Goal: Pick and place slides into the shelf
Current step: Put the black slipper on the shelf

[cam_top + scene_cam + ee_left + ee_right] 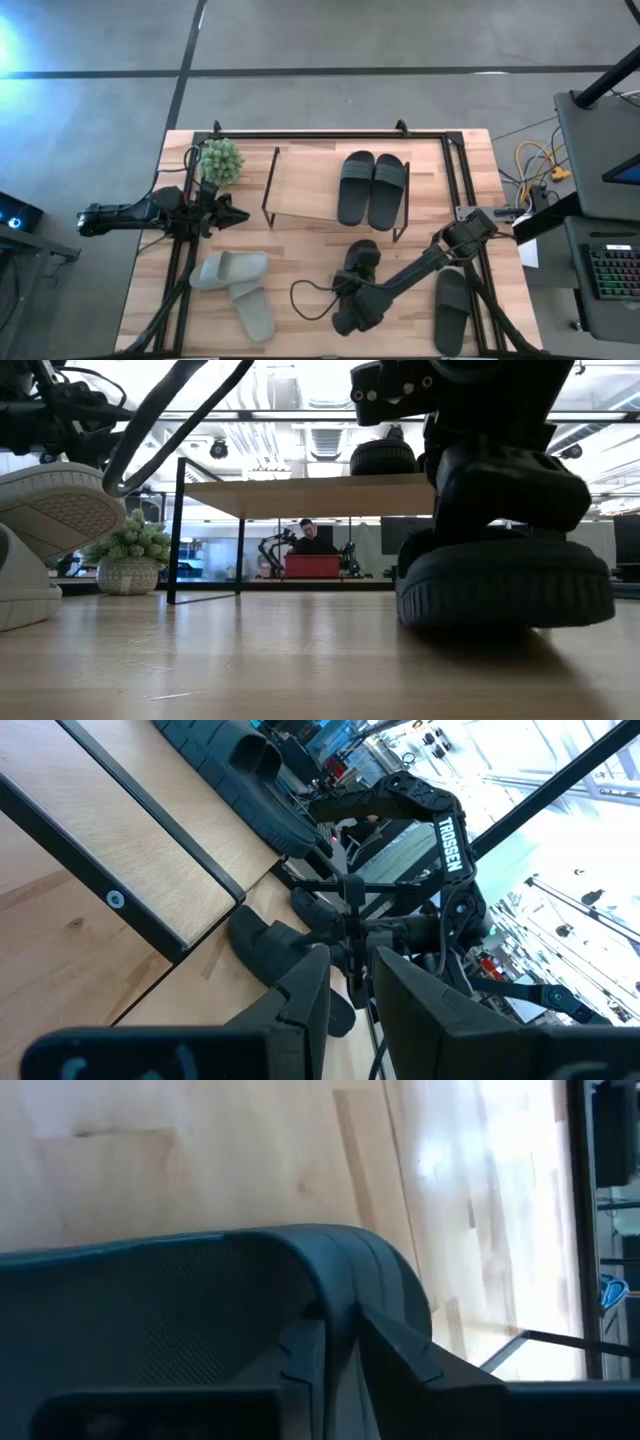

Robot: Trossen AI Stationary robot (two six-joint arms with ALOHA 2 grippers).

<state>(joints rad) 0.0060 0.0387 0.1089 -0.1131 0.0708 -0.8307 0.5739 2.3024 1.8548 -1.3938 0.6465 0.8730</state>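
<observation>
Nearest the low camera, a black slide [505, 585] is held just off the counter [300, 660] by the right claw [352, 300]. From above, this claw sits over the heel end of that slide at the counter's front centre. The right wrist view shows its two fingers [400, 1345] closed on the heel rim of the slide. A second black slide [360, 262] lies near the front right corner. Two black slides [372, 188] sit side by side on the right half of the shelf [300, 190]. Two pale grey-green slides [238, 290] overlap at the front left. The left claw [236, 215] waits above the left side of the counter, beside a potted plant [221, 160], fingers close together, holding nothing.
</observation>
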